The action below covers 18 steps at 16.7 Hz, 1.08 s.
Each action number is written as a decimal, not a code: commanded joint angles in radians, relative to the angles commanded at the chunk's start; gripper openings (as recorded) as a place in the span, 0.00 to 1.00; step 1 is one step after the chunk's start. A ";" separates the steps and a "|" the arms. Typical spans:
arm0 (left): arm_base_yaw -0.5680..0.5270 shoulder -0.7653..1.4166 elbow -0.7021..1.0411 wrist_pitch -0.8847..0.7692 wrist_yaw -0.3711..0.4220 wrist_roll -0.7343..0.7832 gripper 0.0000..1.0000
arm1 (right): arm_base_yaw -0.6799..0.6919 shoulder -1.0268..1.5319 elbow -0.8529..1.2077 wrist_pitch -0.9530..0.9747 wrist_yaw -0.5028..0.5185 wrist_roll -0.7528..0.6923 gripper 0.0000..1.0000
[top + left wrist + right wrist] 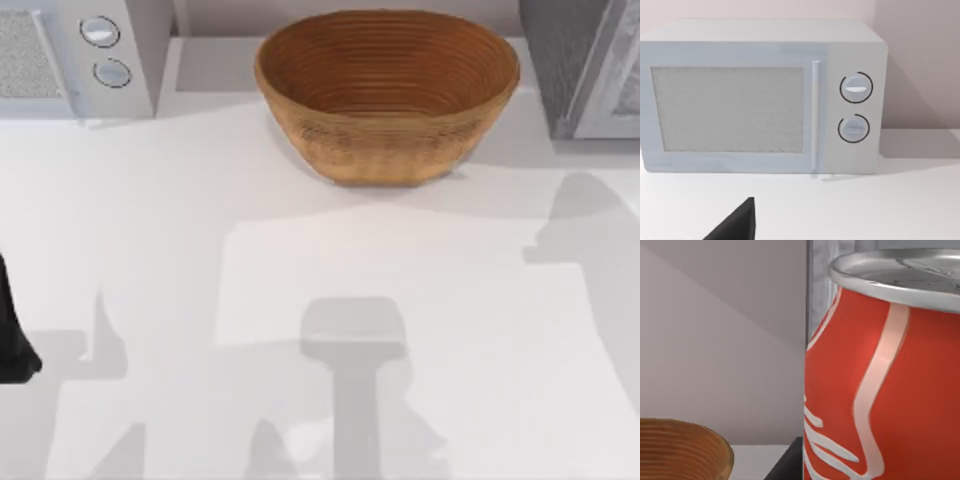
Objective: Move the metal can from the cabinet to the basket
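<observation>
The basket [388, 95], a round brown woven bowl with ribbed rings inside, sits at the middle of the desk's [300, 300] far edge. At the far left corner stands a white microwave [80, 55] with two round knobs, and at the far right corner stands the cabinet [585, 65], dark grey with a lighter speckled panel and a pale edge.

The left arm [15, 340] shows as a dark shape at the desk's left edge, well apart from the basket. In the left wrist view the microwave [760, 97] faces the camera with its door closed, and a dark tip of the left pincer [737, 222] juts in low over the white desk; whether that pincer is released or clenched I cannot tell.

In the right wrist view the metal can [885, 385] stands upright and very close, red with white script and a silver top, with a grey cabinet edge [820, 285] right behind it. The basket's rim [685, 447] shows beyond, apart from the can. The right pincer's state cannot be told.
</observation>
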 joint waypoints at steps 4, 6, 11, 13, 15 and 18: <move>0.000 0.000 0.000 0.000 0.000 0.000 1.00 | 0.126 0.416 0.275 0.130 0.131 0.004 0.00; 0.000 0.000 0.000 0.000 0.000 0.000 1.00 | 0.187 0.615 0.407 0.193 0.194 0.006 0.00; 0.000 0.000 0.000 0.000 0.000 0.000 1.00 | 0.314 1.029 0.685 0.324 0.325 0.009 0.00; 0.000 0.000 0.000 0.000 0.000 0.000 1.00 | 0.350 1.145 0.763 0.361 0.362 0.010 0.00; 0.000 0.000 0.000 0.000 0.000 0.000 1.00 | 0.374 1.225 0.816 0.386 0.388 0.011 0.00; 0.000 0.000 0.000 0.000 0.000 0.000 1.00 | 0.388 1.267 0.844 0.400 0.401 0.012 0.00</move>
